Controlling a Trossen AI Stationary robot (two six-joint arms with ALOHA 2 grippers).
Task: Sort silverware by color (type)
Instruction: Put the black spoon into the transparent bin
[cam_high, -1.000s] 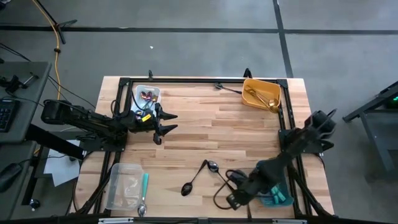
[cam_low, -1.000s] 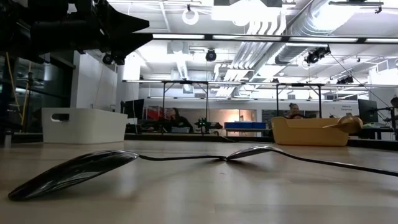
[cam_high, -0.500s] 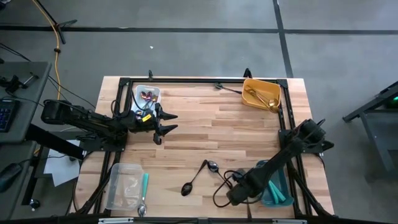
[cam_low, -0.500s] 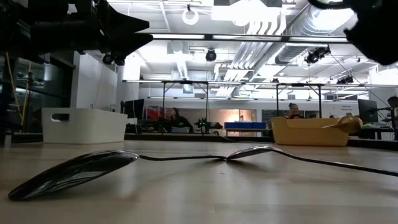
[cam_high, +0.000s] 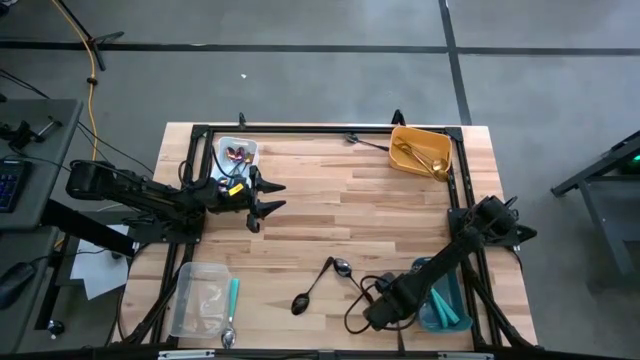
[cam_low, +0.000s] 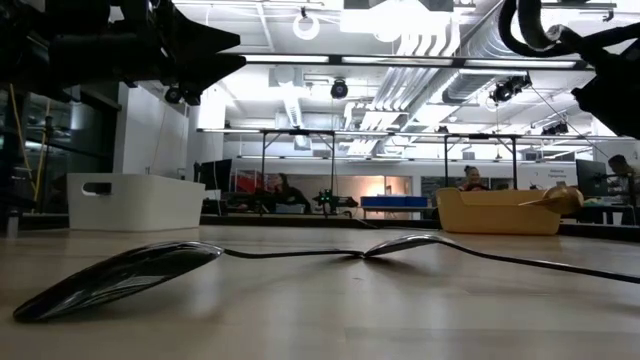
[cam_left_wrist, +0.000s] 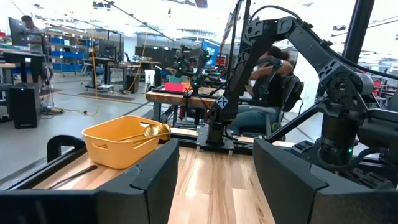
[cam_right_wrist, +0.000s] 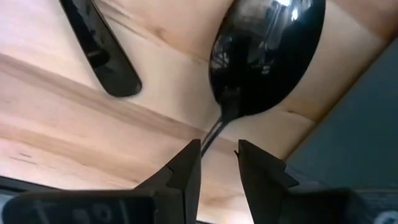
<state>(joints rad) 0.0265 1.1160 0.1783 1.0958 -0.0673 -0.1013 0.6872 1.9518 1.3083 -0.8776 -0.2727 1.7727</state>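
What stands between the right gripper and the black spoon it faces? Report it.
Nothing visible. The right gripper sits right at the black spoon's handle; the second black spoon's handle lies off beside the bowl, not between.

Glossy black metal spoons (cam_high: 318, 285); mustard-yellow plastic bin (cam_high: 421, 151); white plastic bin (cam_high: 237, 161); teal-handled utensil (cam_high: 232, 300); pale striped wooden table (cam_high: 340, 220).

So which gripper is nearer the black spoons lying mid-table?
Right. The right gripper sits just beside the black spoons at the near edge; the left gripper hangs apart, near the white bin.
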